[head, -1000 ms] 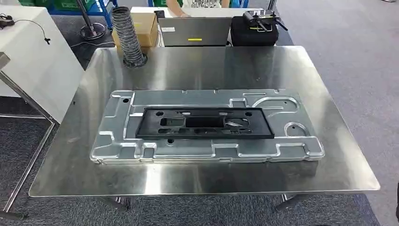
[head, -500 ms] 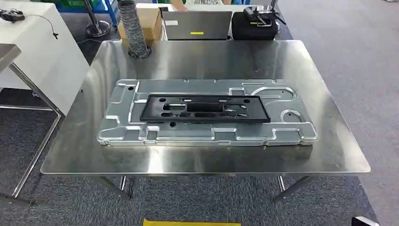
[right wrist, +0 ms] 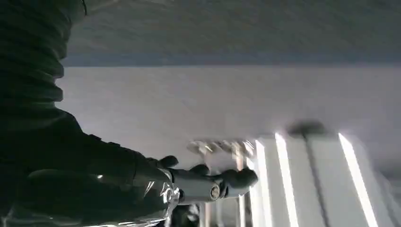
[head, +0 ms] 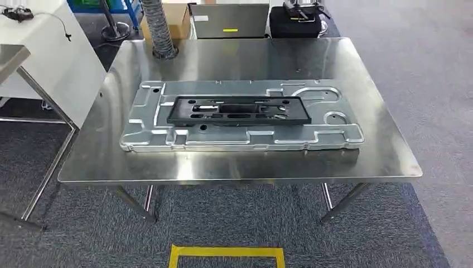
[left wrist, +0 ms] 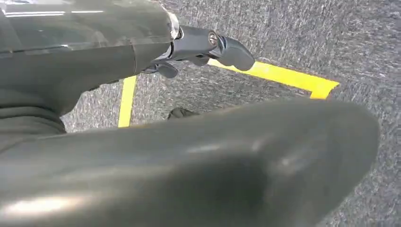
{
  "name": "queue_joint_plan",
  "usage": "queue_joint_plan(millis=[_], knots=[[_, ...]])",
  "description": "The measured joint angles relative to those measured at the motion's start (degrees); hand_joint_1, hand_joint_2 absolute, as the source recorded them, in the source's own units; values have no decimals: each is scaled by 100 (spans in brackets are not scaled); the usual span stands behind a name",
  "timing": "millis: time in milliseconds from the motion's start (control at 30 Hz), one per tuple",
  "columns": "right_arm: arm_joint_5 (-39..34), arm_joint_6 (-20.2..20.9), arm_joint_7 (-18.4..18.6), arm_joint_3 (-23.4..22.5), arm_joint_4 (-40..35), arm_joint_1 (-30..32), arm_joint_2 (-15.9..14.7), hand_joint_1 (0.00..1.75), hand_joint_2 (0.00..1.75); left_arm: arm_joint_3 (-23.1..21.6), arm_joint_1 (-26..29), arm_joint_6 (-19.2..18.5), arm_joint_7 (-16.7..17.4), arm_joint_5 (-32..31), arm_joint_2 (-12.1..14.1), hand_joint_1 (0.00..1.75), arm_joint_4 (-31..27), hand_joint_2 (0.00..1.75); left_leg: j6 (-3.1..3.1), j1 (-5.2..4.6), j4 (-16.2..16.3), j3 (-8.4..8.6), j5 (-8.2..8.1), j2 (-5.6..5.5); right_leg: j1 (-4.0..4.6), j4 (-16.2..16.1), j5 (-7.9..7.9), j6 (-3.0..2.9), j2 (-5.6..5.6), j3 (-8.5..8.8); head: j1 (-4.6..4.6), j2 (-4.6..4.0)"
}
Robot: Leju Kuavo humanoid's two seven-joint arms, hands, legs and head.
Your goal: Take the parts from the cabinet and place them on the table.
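A large silver stamped metal panel [head: 240,139] lies flat across the middle of the steel table [head: 368,162]. A black rectangular frame part [head: 237,109] rests on top of the panel, toward its far side. My left hand [left wrist: 208,47] hangs over grey carpet with its dark fingers stretched out and nothing in them. In the right wrist view my right hand [right wrist: 208,182] shows against a pale, blurred surface, its fingers extended and holding nothing.
A white table [head: 33,50] with a metal frame stands at the left. Behind the steel table are a cardboard box [head: 170,22], a grey case [head: 231,25] and a black bag [head: 295,22]; a ribbed hose stands on its far left corner. A yellow tape outline [head: 226,254] marks the carpet.
The whole picture has shifted: the camera has drawn back from the table, which now sits farther up. The yellow floor mark has come into view. The parts keep their place on the table.
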Motion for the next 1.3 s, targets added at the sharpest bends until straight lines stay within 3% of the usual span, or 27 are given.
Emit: queue_joint_plan(millis=[33,67,167,200,233,300,367,400,433,533,567,633,700,733,800,833,867,900,933,967,1067,1100,1133,1200,1233,1267,1300], knots=[[342,0,437,-179,317,-16,-9,0,175,15,19,-24,-2,-20,-9,0,0,0,-45,-6,-10,-22,58,-12,-9,-23,69,-65,-28,-40,17,-2],[539,-2,738,-307,602,-53,-11,0,175,24,27,-50,-13,-48,-17,0,4,0,-66,37,72,-92,-94,-31,-24,-34,153,-137,-70,-122,11,-2],[693,-11,1045,-522,1210,-79,-52,0,175,35,37,-83,-11,-70,-39,0,4,0,-123,44,1043,-340,-1154,-30,11,-31,349,-229,-69,-378,-24,-2],[710,-11,1062,-578,1377,-85,-52,0,175,44,29,-83,-11,-72,-41,0,4,0,-134,43,1477,-416,-1362,-31,29,-19,419,-236,-69,-473,-35,-2],[715,-13,1076,-626,1511,-96,-52,0,175,50,21,-87,-13,-72,-41,0,4,0,-135,43,1774,-416,-1365,-30,47,-1,495,-237,-70,-582,-30,-2],[719,-13,1091,-688,1684,-122,-68,0,175,52,18,-89,-13,-74,-41,0,4,0,-98,39,1616,-89,-946,-30,71,37,610,-232,-70,-769,-33,-2],[719,-15,1095,-738,1830,-152,-87,0,175,55,7,-89,-13,-74,-41,0,4,0,-20,23,764,586,-674,-32,97,87,706,-212,-65,-919,-33,-2],[719,-15,1097,-742,1895,-173,-87,0,175,57,-12,-89,-13,-74,-35,0,0,0,52,-17,141,1057,-854,-32,99,125,753,-191,-65,-960,-31,0],[719,-15,1100,-747,1940,-174,-98,0,175,57,-24,-89,-17,-74,-39,0,0,0,67,-25,-326,1300,-985,-28,123,145,789,-164,-67,-983,-26,-2],[791,59,1308,-797,2051,-192,-133,0,175,59,-28,-111,-24,-103,-44,0,0,0,153,-61,-287,1169,-883,-28,98,108,965,-61,-90,-1002,-35,-2],[846,224,1527,-810,2121,-201,-164,0,175,59,-20,-133,-24,-129,-61,0,2,0,192,-11,-326,1114,-785,-7,95,133,951,-30,-75,-1034,-35,-2],[848,761,2010,-838,2291,-202,-186,0,175,59,-35,-177,-22,-188,-68,0,2,0,280,-19,-319,940,-647,22,50,597,206,51,-44,-1186,0,-2],[778,1258,2292,-902,2411,-209,-184,0,175,48,-9,-218,-4,-271,-70,0,2,0,279,-24,-296,737,-501,25,23,1489,-414,119,-43,-1363,-2,-2],[767,1463,2399,-919,2468,-220,-181,0,0,37,-9,-227,13,-312,-70,0,2,0,268,-23,-265,621,-434,30,9,1818,-436,139,-43,-1395,4,-2],[802,1802,2588,-937,2558,-246,-179,0,0,6,-11,-260,35,-382,-74,0,2,0,230,-12,-168,382,-329,33,-35,1880,-25,176,-45,-1200,2,-2],[842,1937,2654,-937,2591,-258,-177,0,0,-11,-10,-286,59,-424,-79,0,2,0,201,-3,-99,251,-286,35,-62,1570,234,188,-45,-921,0,-2],[881,2046,2724,-937,2613,-271,-177,0,0,-22,-11,-299,81,-439,-81,0,2,0,176,8,-30,161,-249,34,-82,1117,313,199,-44,-572,0,-2],[912,2129,2780,-937,2641,-295,-168,0,0,-37,-20,-304,103,-470,-83,0,2,0,139,2,50,79,-219,30,-104,542,131,203,-36,-156,4,-2],[918,2188,2827,-935,2659,-319,-159,0,0,-57,-17,-314,118,-476,-87,0,2,0,104,-11,118,14,-195,23,-49,43,-84,169,-19,121,7,-2],[918,2287,2875,-935,2685,-337,-148,0,0,-66,-20,-321,127,-476,-92,0,2,0,54,-13,117,-7,-134,31,-38,10,-131,68,-25,84,-7,-2],[833,2512,3104,-956,2746,-348,-109,0,0,-103,-5,-341,194,-476,-109,0,7,0,-60,7,83,-83,30,18,-27,7,28,-93,-53,-62,24,-2],[774,2571,3187,-981,2753,-369,-83,0,0,-107,-18,-341,203,-479,-111,0,7,0,-82,38,177,-162,-212,-6,-31,10,112,-149,-76,-153,13,0],[737,2605,3261,-1002,2755,-374,-79,0,0,-118,-30,-341,247,-487,-131,0,7,0,-98,41,450,-253,-613,-9,-26,10,184,-199,-81,-249,-5,-2],[678,2636,3346,-1031,2761,-369,-37,0,0,-136,-30,-339,297,-520,-142,0,7,0,-134,47,1292,-420,-1281,-10,8,15,333,-233,-85,-442,-33,-2],[660,2647,3357,-1050,2764,-369,-26,0,0,-142,-40,-336,321,-533,-144,0,7,0,-137,46,1645,-456,-1389,-11,28,24,406,-239,-85,-538,-39,-2],[647,2667,3362,-1070,2768,-370,-11,0,0,-144,-50,-334,335,-533,-146,0,7,0,-128,45,1836,-418,-1301,-12,46,35,478,-240,-85,-638,-41,-2],[618,2695,3353,-1085,2768,-370,9,0,175,-147,-59,-332,343,-535,-146,0,7,0,-105,43,1809,-272,-1061,-14,62,56,549,-238,-84,-746,-39,-2]])
